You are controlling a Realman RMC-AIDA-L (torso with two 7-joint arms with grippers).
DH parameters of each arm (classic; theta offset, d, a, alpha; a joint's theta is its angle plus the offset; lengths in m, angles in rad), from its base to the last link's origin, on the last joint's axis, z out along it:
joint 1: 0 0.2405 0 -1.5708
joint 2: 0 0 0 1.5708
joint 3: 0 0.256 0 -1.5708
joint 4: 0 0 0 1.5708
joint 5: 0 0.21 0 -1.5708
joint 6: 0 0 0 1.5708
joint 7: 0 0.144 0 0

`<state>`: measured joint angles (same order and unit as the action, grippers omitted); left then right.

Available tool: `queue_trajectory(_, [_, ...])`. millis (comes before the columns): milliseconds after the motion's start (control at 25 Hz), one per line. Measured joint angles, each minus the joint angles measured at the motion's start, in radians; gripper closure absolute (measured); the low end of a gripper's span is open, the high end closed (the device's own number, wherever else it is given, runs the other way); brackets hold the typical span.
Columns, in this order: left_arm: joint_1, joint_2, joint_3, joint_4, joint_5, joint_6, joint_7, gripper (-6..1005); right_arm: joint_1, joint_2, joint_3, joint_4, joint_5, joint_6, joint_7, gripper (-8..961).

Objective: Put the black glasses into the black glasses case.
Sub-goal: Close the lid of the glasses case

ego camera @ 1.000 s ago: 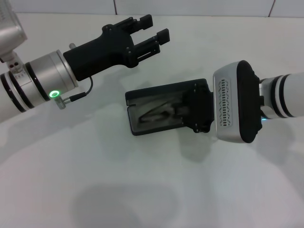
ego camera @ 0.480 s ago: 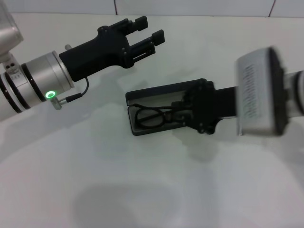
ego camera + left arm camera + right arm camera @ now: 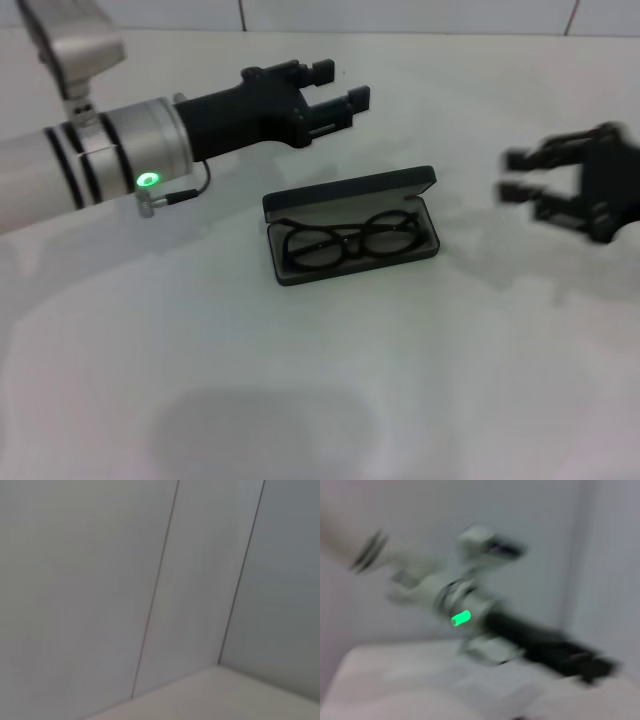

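The black glasses case lies open in the middle of the white table, lid standing up at the back. The black glasses lie folded inside it on the grey lining. My right gripper is nearly shut and empty, blurred by motion, to the right of the case and apart from it. My left gripper is open and empty, held above the table behind and left of the case. The right wrist view shows my left arm with its green light, blurred.
The white table spreads around the case. A tiled wall stands behind it; the left wrist view shows only that wall and a strip of table edge.
My right gripper has let go of the glasses, which now lie in the case, and pulled away to the right. My left arm has shifted a little to the right.
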<state>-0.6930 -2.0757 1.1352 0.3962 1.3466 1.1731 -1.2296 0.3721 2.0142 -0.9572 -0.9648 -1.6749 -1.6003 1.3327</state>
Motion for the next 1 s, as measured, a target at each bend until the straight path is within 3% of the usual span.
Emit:
queue_trajectory(80, [-0.024, -0.005, 0.000, 0.000, 0.043, -0.039, -0.026, 356, 0.004, -0.001, 0.099, 0.084, 0.000, -0.007, -0.037, 744])
queue_trajectory(160, [-0.039, -0.009, 0.000, 0.000, 0.084, -0.081, -0.049, 356, 0.000, -0.001, 0.150, 0.130, 0.001, -0.009, -0.075, 673])
queue_trajectory(520, [-0.065, -0.015, 0.016, -0.002, 0.214, -0.169, -0.125, 356, -0.020, -0.002, 0.204, 0.176, 0.002, -0.006, -0.123, 377])
queue_trajectory(1000, [-0.055, -0.019, 0.196, 0.000, 0.212, -0.214, -0.128, 357, -0.021, -0.002, 0.204, 0.175, -0.006, -0.015, -0.142, 377])
